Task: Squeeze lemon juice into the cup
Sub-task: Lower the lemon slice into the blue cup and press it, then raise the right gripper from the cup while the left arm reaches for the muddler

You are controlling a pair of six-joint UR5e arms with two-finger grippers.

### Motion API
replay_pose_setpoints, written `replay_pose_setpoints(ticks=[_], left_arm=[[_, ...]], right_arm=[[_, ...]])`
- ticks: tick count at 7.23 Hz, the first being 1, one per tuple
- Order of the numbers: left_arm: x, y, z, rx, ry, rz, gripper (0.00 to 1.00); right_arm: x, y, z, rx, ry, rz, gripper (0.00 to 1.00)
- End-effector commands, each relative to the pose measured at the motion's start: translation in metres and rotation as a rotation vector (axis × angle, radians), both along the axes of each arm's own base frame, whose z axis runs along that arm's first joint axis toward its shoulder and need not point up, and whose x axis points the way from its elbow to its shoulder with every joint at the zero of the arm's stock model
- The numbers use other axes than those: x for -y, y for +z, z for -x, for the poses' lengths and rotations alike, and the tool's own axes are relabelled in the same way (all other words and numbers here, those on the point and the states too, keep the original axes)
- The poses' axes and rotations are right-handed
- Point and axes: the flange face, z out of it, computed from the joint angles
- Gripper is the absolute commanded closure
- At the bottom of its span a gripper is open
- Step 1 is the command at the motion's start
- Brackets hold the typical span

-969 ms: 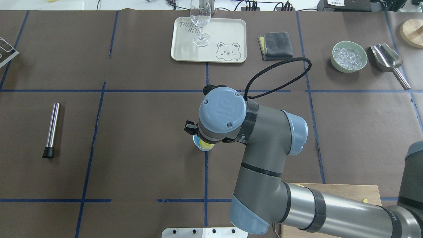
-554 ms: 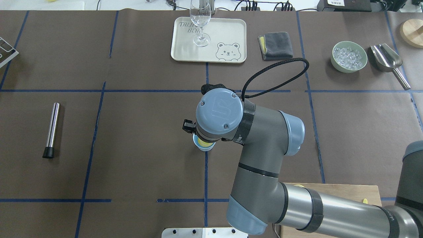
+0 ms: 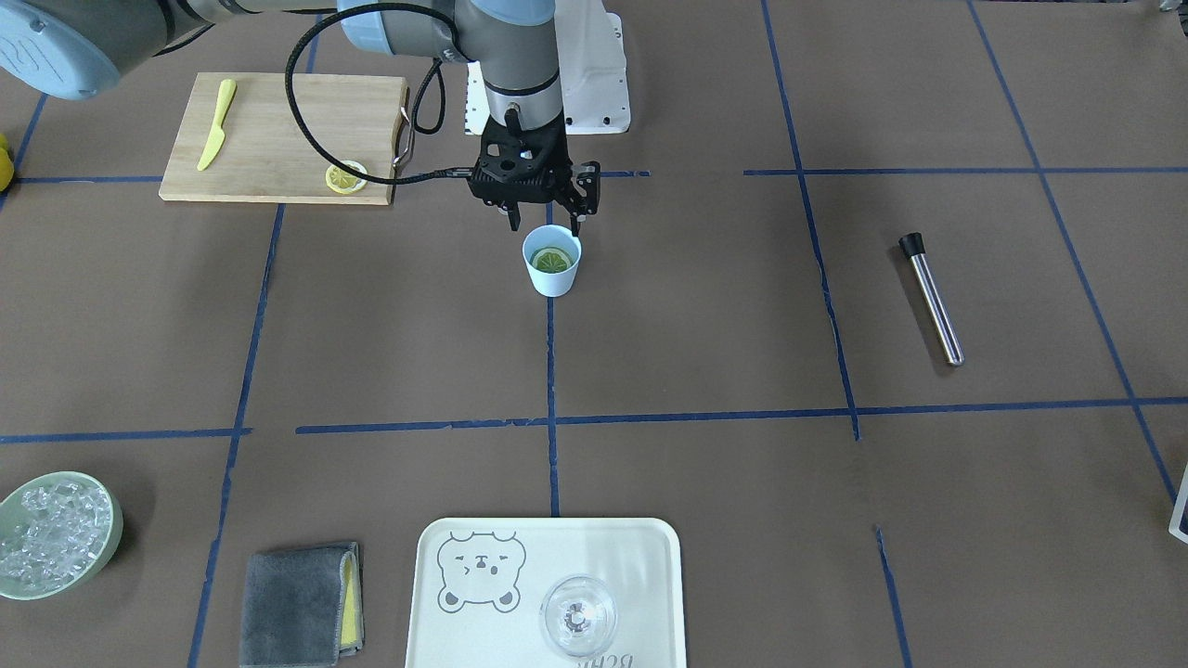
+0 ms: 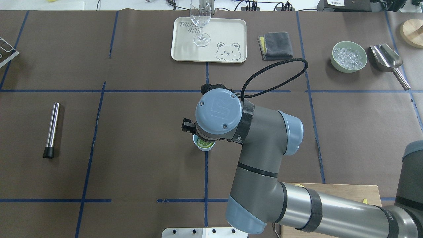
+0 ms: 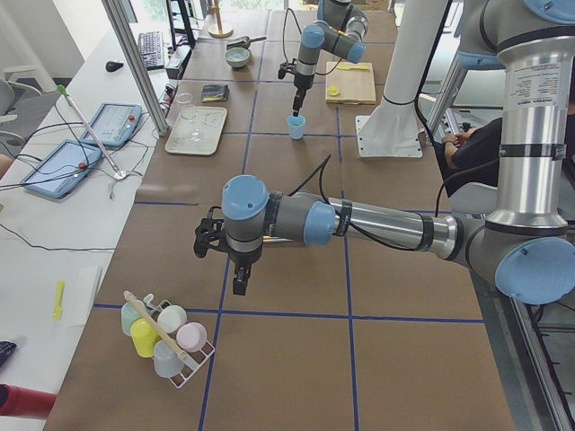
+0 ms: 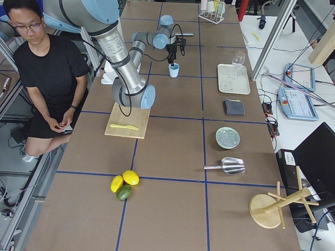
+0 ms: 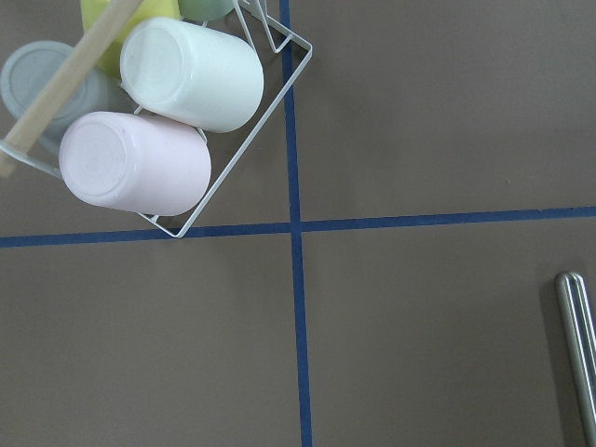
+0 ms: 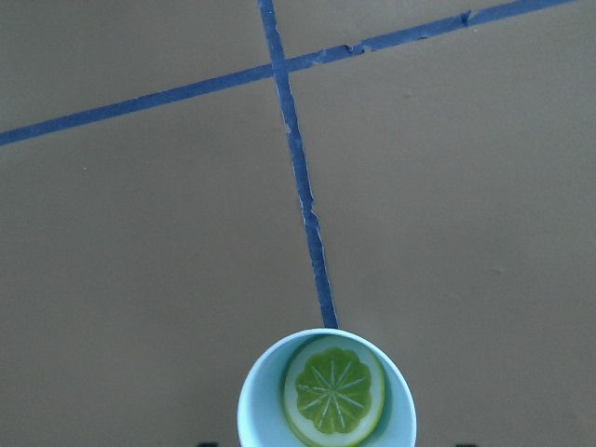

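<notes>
The pale blue cup (image 3: 551,269) stands mid-table on a blue tape line. A lemon slice (image 3: 552,261) lies flat inside it, also seen in the right wrist view (image 8: 333,391) and the overhead view (image 4: 202,143). My right gripper (image 3: 544,223) hangs just above the cup's rim, on the robot's side of it. Its jaws are open and empty. A second lemon slice (image 3: 345,178) lies on the wooden cutting board (image 3: 278,121). My left gripper (image 5: 238,280) hovers above the table near a cup rack. I cannot tell whether it is open or shut.
A yellow knife (image 3: 213,137) lies on the board. A metal muddler (image 3: 931,299) lies on the robot's left side. A tray (image 3: 640,557) with a clear glass (image 3: 577,615), a grey cloth (image 3: 299,605), an ice bowl (image 3: 54,535) and a scoop (image 4: 386,58) line the far side. The rack of cups (image 7: 158,121) is below my left wrist.
The lemon slice was held over the cup between the right gripper's fingers; now it lies inside the cup. The right arm has shifted slightly to the left.
</notes>
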Motion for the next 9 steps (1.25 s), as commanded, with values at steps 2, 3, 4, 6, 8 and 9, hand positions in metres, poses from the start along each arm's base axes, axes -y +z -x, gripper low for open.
replay_pose_setpoints(ticks=[2, 3, 4, 6, 8, 9], left_arm=[[0.004, -0.007, -0.003, 0.0, 0.003, -0.01, 0.0], [0.009, -0.019, -0.011, -0.007, -0.013, 0.0, 0.0], [0.011, -0.033, -0.033, -0.015, -0.023, 0.029, 0.0], [0.008, -0.064, -0.062, -0.034, -0.037, 0.053, 0.0], [-0.009, -0.112, -0.098, -0.041, -0.007, 0.096, 0.0], [-0.007, -0.144, -0.119, -0.032, 0.033, 0.129, 0.0]], right_arm=[[0.008, 0.007, -0.011, -0.009, -0.007, -0.004, 0.0], [0.016, 0.021, -0.023, -0.046, -0.02, -0.014, 0.0], [0.024, 0.025, -0.048, -0.115, -0.072, -0.056, 0.0], [0.074, 0.061, -0.135, -0.15, -0.165, -0.112, 0.0], [0.115, 0.123, -0.264, -0.106, -0.276, -0.136, 0.0], [0.13, 0.159, -0.315, -0.112, -0.317, -0.151, 0.0]])
